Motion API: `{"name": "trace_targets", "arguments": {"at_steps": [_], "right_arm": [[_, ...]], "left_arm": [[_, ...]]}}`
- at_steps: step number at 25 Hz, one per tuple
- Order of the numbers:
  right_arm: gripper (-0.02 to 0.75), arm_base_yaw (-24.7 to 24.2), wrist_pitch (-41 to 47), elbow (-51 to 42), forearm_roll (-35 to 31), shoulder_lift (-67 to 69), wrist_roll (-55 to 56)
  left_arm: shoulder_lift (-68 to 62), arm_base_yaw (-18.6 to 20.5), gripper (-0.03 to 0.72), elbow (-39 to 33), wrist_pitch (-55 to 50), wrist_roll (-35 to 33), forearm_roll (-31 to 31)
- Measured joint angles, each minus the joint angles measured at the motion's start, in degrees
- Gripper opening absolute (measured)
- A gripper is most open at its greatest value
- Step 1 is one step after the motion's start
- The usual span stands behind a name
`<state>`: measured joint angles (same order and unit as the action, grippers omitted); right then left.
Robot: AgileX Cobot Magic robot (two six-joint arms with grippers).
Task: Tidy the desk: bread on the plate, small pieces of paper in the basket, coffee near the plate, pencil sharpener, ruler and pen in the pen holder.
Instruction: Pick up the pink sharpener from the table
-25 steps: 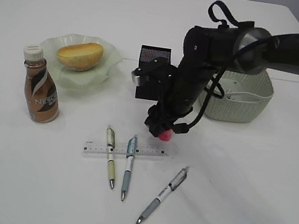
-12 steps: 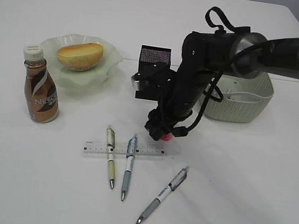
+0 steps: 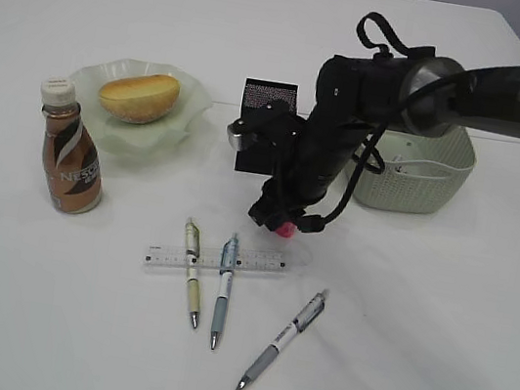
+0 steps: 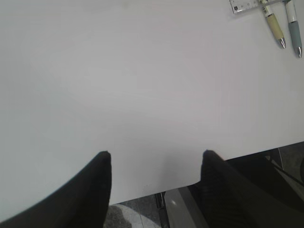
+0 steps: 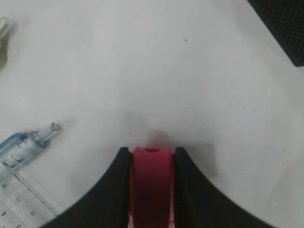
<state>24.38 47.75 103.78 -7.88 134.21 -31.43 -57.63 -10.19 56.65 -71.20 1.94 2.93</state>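
The pencil sharpener (image 5: 151,183) is a small pink-red block with flat sides, positioned on the table (image 3: 439,313) just above the ruler (image 3: 217,261) and in front of the black pen holder (image 3: 270,97). The right gripper (image 5: 151,156) is clamped on it, both fingers (image 5: 116,183) pressing its sides.

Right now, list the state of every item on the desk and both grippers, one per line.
Bread: on the plate.
Coffee bottle: upright, capped, beside the plate.
Pencil sharpener: clamped in the right gripper.
Ruler: flat, under two pens.
Third pen: lying apart.
Pen holder: upright.
Left gripper: open, empty.
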Motion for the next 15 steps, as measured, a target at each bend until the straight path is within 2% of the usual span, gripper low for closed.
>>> {"name": "trace_targets", "arguments": {"at_steps": [5,9,15], "right_arm": [[0.171,0.0,1.1,0.0,0.0,0.0,1.6],[0.171,0.0,5.1,0.5,0.0,0.0,7.7],[0.171,-0.1,13.2,6.4,2.7,0.0,27.9]], "left_arm": [[0.0,0.0,0.433,0.0,0.0,0.0,0.0],[0.0,0.0,0.433,0.0,0.0,0.0,0.0],[0.0,0.0,0.433,0.0,0.0,0.0,0.0]]}}
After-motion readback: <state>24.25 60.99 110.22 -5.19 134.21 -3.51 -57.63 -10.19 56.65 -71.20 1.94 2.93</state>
